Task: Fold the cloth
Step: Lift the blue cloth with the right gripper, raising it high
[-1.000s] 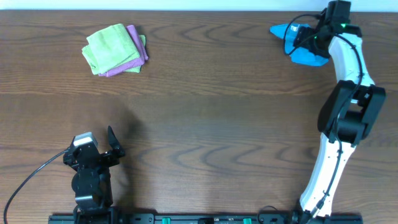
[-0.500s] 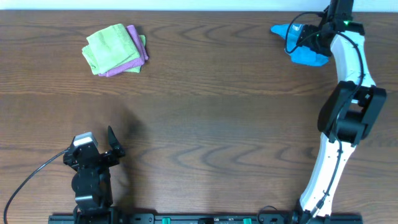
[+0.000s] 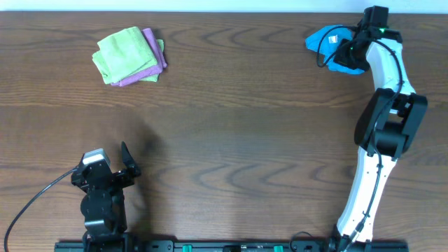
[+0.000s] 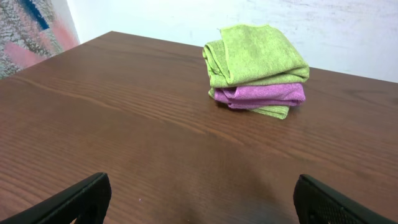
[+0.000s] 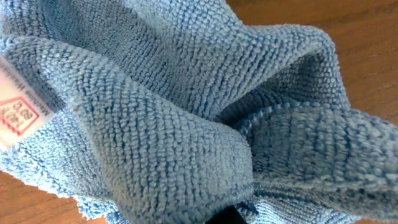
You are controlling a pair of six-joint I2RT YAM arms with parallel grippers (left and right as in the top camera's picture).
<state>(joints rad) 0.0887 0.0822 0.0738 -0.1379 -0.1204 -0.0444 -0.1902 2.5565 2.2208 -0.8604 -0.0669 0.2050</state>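
The bright blue cloth (image 3: 323, 38) lies bunched at the table's far right corner. My right gripper (image 3: 348, 53) is down on its right part, shut on a fold of it. In the right wrist view the cloth (image 5: 186, 112) fills the frame in puffed folds, with its white tag (image 5: 17, 106) at the left edge. Only a dark sliver of my fingertips (image 5: 227, 215) shows under the fabric. My left gripper (image 3: 109, 163) is raised at the near left, open and holding nothing, with its fingertips (image 4: 81, 198) wide apart over bare wood.
A folded lime-green cloth (image 3: 124, 50) sits on a pink-purple cloth (image 3: 152, 59) at the far left; the pile (image 4: 258, 62) is straight ahead in the left wrist view. The table's far edge (image 3: 224, 12) runs just behind both cloth spots. A black cable (image 3: 35, 203) trails from the left arm.
My right gripper has closed on the blue cloth and lowered slightly. The cloth has bunched up under it. The left arm has not moved.
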